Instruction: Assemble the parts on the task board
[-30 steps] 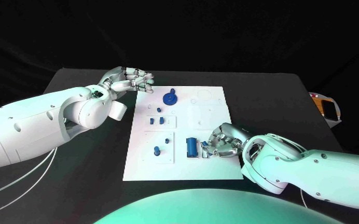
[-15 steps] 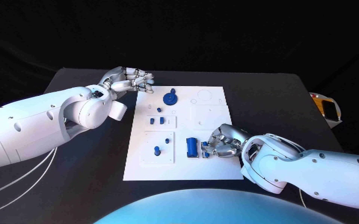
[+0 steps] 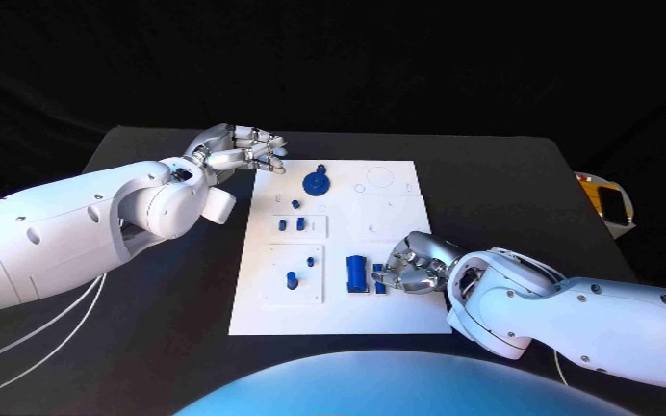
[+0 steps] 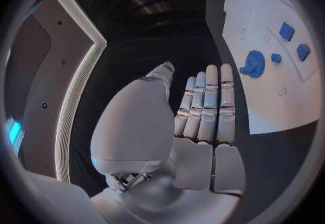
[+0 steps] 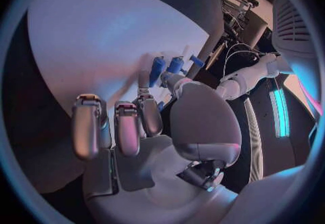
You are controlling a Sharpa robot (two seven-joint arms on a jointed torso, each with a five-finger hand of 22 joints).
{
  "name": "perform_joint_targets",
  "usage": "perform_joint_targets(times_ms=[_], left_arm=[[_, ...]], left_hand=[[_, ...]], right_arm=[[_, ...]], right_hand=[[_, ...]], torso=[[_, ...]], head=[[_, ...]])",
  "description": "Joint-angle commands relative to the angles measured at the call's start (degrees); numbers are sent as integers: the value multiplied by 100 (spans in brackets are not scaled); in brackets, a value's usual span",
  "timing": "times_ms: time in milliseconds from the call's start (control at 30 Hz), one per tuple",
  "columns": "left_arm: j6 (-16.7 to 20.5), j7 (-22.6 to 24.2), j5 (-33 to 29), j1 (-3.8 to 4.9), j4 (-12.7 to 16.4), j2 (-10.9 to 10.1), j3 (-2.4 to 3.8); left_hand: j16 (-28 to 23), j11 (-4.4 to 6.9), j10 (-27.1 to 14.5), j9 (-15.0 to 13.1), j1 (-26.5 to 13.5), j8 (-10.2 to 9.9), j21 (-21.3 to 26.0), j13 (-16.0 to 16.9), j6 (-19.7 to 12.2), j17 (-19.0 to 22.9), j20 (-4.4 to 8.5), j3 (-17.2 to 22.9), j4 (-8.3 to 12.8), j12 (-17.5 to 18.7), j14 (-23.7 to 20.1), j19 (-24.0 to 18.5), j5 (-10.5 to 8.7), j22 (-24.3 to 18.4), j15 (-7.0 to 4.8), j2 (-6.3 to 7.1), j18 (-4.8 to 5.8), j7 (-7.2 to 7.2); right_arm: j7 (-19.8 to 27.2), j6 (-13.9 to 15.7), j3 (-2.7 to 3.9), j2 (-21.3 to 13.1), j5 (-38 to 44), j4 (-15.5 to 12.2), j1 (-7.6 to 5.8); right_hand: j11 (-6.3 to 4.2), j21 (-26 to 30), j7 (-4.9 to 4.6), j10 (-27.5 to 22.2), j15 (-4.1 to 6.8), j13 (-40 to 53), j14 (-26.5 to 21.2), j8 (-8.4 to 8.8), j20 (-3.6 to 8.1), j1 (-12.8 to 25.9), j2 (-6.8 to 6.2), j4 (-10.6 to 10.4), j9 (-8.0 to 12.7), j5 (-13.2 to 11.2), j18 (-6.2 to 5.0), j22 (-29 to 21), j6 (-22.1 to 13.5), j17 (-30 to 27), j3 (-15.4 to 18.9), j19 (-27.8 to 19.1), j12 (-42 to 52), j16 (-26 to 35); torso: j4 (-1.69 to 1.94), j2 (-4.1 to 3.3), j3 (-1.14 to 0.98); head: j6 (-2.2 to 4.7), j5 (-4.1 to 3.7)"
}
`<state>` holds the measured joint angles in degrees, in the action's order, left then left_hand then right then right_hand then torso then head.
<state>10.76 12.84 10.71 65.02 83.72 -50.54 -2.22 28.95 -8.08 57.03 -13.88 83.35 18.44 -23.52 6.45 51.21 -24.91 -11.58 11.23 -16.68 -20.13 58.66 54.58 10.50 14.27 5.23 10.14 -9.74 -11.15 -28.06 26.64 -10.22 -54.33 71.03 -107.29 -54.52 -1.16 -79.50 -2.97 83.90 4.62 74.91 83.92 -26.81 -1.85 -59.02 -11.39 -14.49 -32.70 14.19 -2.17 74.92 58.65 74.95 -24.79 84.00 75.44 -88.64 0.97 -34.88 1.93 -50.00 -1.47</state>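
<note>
- Task board, centre of the black tabletop, carries small blue parts (likely light, rigid, slippery; best pinched at the sides).
- Right robot hand, lower right: fingers curled at a blue cylinder; grip unclear.
- Left robot hand, upper left: empty, fingers loosely spread.
</note>
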Motion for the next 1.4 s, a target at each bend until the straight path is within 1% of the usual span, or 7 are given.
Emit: perform_joint_targets(times_ms=[33, 433, 833, 1100, 1300, 1333, 1400], left_arm=[[-95, 16, 23, 4, 7, 10, 5], [-90, 9, 26, 4, 4, 13, 5], [-82, 28, 26, 4, -12, 19, 5], [21, 180, -39, 2, -69, 60, 5], [222, 529, -241, -13, -109, 122, 4], [264, 627, -322, -25, -152, 154, 4], [321, 735, -422, -39, -231, 202, 4]], left_hand=[[-20, -7, -28, 8, 20, 18, 22, 7, -22, -8, -10, -41, 6, -26, -31, 11, 23, -5, 1, -29, -68, -19], [-20, -7, -28, 8, 20, 18, 22, 7, -22, -8, -10, -41, 6, -26, -31, 11, 23, -5, 1, -29, -68, -19], [-23, -7, -37, 11, 31, 18, 27, 6, -25, -12, -11, -39, 8, -26, -34, 13, 25, -9, 2, -40, -69, -19], [-22, -5, -33, 14, 46, 19, 31, 9, -25, -17, -11, -34, 10, -33, -31, 19, 27, -12, 0, -53, -70, -17], [-8, 13, 32, 23, 96, 27, 33, 23, -14, -40, -2, -8, 11, -79, 5, 55, 29, -17, -17, -89, -75, -9], [-9, 19, 55, 26, 110, 30, 37, 26, -9, -44, 0, 1, 11, -92, 8, 60, 29, -20, -21, -98, -74, -5], [-11, 24, 76, 28, 116, 31, 43, 29, -6, -47, 0, 8, 9, -103, 12, 58, 28, -24, -25, -104, -73, -2]], right_arm=[[15, -127, -2, 7, 84, 4, 7], [96, -143, -1, -28, 99, -25, 7], [402, 30, 2, -220, 57, -34, -1], [2375, 713, 11, -282, -1068, 256, -177], [3908, 810, 24, -138, -2474, 918, -467], [4208, 754, 27, -65, -2987, 1154, -550], [4511, 642, 34, 44, -3621, 1457, -632]], right_hand=[[16, 4, -22, 44, -14, 564, 524, 24, 5, 49, -13, -37, -4, 40, 3, 1223, 2, 1079, 89, 224, 11, 4], [11, 4, -13, 47, -12, 575, 525, 33, 5, 31, -19, -208, -6, -306, 3, 1223, 10, 1087, 442, 224, 18, 2], [15, 49, -22, 7, -12, 523, 522, 71, 7, -541, 5, -36, 7, -476, -6, 1211, -27, 1071, 567, 206, -76, 9], [240, 823, -288, -304, -196, 201, 431, 505, -133, -869, 62, -60, 177, -310, -145, 1002, -604, 685, 773, -93, -593, 164], [314, 1638, -367, -686, -262, -227, 299, 676, -214, -1084, 145, -53, 233, -249, -292, 768, -707, 202, 886, -406, -1232, 399], [352, 2429, -404, -1103, -298, -701, 135, 755, -247, -1197, 204, -52, 252, -250, -422, 523, -760, -308, 922, -720, -1930, 685], [427, 4203, -486, -2064, -366, -1799, -387, 853, -317, -1393, 284, -15, 264, -278, -681, -89, -880, -1614, 893, -1452, -3486, 1531]], torso=[[2, -1, 1], [4, 1, 0], [-5, 10, 0], [-8, 50, 21], [-25, 134, 54], [-31, 168, 67], [-37, 206, 77]], head=[[0, -5], [0, -11], [0, -8], [1, -42], [151, -52], [302, -69], [375, -75]])
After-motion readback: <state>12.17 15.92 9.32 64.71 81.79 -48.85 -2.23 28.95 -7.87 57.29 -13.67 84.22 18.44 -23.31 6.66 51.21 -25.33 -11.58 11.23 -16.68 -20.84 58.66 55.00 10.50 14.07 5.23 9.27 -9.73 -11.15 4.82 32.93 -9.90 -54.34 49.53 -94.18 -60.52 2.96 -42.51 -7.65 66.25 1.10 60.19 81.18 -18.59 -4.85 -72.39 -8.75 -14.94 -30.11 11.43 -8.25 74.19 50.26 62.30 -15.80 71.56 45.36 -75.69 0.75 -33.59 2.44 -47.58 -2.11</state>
